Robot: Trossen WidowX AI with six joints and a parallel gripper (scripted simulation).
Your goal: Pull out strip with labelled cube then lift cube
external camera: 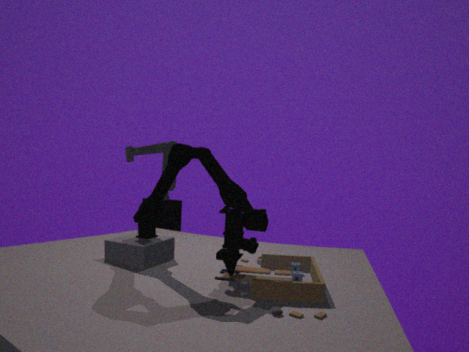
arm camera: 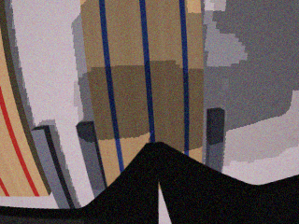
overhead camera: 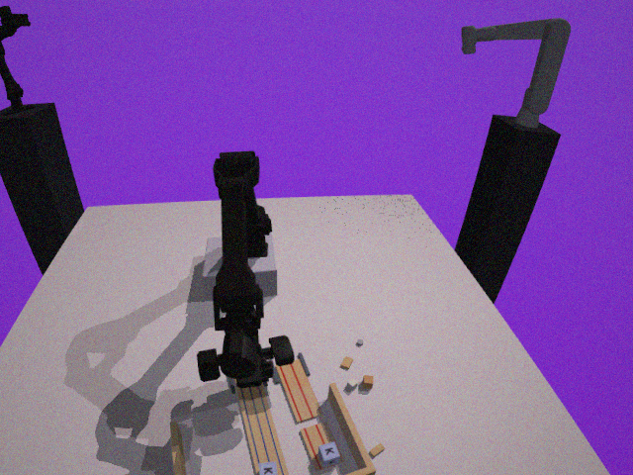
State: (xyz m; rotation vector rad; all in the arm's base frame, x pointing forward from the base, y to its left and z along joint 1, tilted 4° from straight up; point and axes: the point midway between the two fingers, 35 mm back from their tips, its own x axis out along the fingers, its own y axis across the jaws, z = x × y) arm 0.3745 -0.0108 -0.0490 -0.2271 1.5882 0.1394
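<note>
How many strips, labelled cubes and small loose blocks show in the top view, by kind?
Blue-lined strips: 1, in one piece
Red-lined strip pieces: 2, set apart by a gap
Cubes marked K: 2
Small tan blocks: 3
Small grey blocks: 2
Total: 10

Purple backdrop [overhead camera: 316,76], pale table [overhead camera: 408,286]

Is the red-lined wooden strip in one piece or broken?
Broken: the red-lined wooden strip ends short, and a separate piece lies beyond a gap.
</note>
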